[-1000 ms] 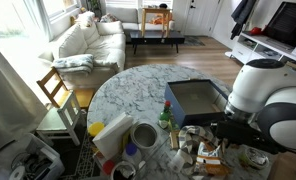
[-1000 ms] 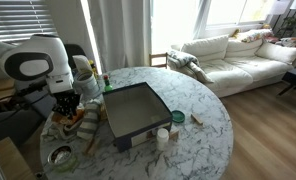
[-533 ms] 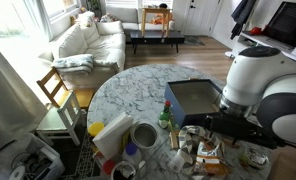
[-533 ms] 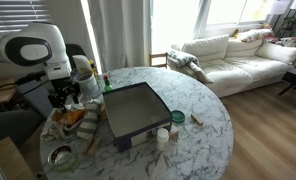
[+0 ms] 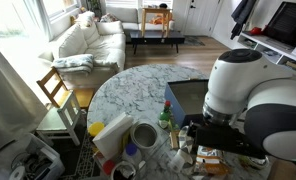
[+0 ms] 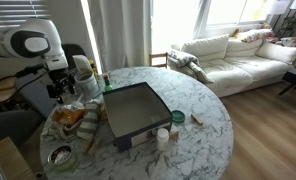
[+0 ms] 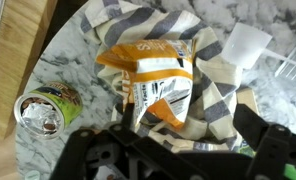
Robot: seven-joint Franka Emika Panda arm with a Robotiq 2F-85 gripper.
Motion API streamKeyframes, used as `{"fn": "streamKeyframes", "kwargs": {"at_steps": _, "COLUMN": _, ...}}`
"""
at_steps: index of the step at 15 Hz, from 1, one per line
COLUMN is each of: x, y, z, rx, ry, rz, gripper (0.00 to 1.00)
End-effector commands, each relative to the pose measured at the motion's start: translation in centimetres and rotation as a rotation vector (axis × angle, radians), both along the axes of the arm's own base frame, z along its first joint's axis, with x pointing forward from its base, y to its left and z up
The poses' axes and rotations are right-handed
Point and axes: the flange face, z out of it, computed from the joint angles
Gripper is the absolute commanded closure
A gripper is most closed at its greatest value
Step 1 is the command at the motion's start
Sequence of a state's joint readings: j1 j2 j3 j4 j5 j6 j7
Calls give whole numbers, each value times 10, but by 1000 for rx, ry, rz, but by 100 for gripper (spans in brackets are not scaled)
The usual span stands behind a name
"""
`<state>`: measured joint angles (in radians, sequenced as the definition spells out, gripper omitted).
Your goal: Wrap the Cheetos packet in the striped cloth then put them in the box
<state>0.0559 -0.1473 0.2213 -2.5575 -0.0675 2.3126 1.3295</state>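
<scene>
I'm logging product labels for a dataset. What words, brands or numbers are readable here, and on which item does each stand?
Only one word can be read in any view.
On the snack bag: pale lettering on the orange band, too blurred to read, and dark print on the white panel that reads "Facts".
On the can: a green label, print too blurred.
On the yellow-and-white carton: too small to make out any print.

exteriors sharing the box (image 5: 191, 93) (image 6: 135, 108), wrist overhead
</scene>
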Motion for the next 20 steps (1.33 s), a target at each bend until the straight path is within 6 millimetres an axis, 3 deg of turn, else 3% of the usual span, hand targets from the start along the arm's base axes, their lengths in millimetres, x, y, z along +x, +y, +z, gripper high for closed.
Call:
{"fn": "streamKeyframes", "kwargs": {"at_steps": 1, "x": 1, "y": 1, "z": -3, "rx": 2, "ry": 6, "rz": 3, "gripper": 0}}
{"fn": "streamKeyframes", "kwargs": {"at_steps": 5, "x": 4, "y": 2, "z": -4, "rx": 4, "ry": 8, "rz": 3, "gripper": 0}}
{"fn": "streamKeyframes", "kwargs": {"at_steps": 10, "x": 27, "y": -4, "z": -24, "rx": 109, "ry": 10, "rz": -70, "gripper": 0}}
{"fn": "streamKeyframes", "kwargs": {"at_steps": 20, "x": 60, "y": -7, "z": -70, "rx": 110, "ry": -75, "rz": 12, "gripper": 4}}
